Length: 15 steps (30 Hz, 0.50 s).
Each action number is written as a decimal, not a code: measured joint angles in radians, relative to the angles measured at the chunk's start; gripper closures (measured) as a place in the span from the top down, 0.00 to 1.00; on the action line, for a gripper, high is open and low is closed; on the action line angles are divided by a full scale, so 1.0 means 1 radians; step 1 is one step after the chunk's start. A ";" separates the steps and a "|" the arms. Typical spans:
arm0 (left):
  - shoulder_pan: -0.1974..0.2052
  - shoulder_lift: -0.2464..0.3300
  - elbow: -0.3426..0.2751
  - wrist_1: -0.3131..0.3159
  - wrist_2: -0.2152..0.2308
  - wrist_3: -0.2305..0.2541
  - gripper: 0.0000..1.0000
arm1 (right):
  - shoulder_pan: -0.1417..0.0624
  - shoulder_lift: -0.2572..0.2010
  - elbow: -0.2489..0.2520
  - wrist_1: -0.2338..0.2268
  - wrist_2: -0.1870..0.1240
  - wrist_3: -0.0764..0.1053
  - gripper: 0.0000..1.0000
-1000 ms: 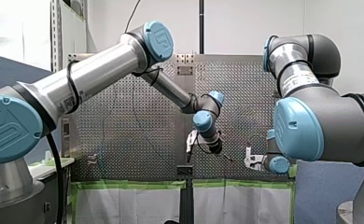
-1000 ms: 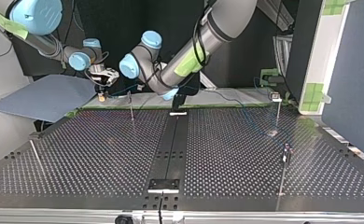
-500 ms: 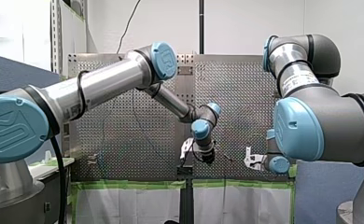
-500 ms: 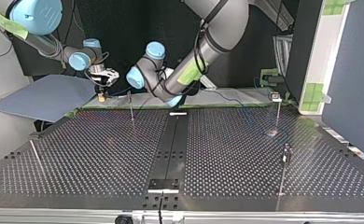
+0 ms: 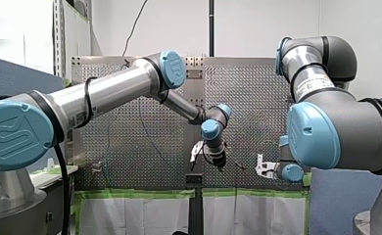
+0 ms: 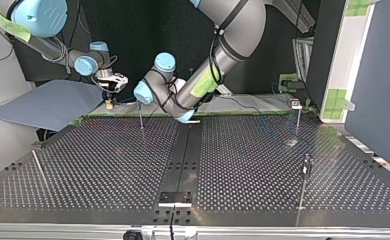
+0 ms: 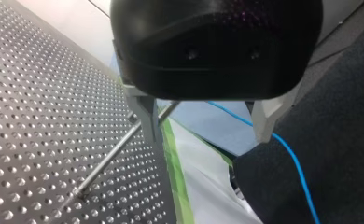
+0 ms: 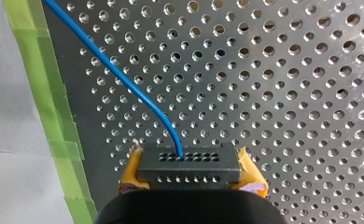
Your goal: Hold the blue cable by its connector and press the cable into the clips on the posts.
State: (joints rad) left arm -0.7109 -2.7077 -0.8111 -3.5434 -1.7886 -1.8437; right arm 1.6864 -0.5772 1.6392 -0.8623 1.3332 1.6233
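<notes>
Perforated table [image 8: 287, 93] backs connector [image 8: 189, 169], blue cable [image 8: 124, 78] leaving view.

Your left arm [image 5: 106, 93] stretches out long over the table [image 6: 108, 165]. Its elbow is high and its forearm slopes down to a bent wrist [image 6: 155, 90] above the middle of the table's edge nearest the arm bases. Your left gripper [image 7: 208, 139] hangs over that edge, its two fingers [image 7: 145, 112] spread apart with nothing between them. Your right arm [image 5: 321, 127] is folded tightly, its wrist low by the same table edge, off to one side. Your right gripper [image 8: 190, 173] has its yellow pads [image 8: 131, 172] clamped on the connector [image 8: 189, 161].
</notes>
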 joint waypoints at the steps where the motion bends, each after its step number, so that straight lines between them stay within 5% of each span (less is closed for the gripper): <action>1: 0.001 0.000 0.004 -0.009 0.002 -0.001 1.00 | 0.000 0.000 0.000 0.000 0.000 0.000 0.00; 15: 0.019 0.000 -0.030 -0.132 -0.001 -0.002 1.00 | 0.005 0.000 0.000 0.000 0.000 0.000 0.00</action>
State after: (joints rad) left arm -0.6923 -2.7080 -0.8414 -3.6753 -1.7899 -1.8455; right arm 1.6919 -0.5772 1.6390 -0.8623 1.3332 1.6233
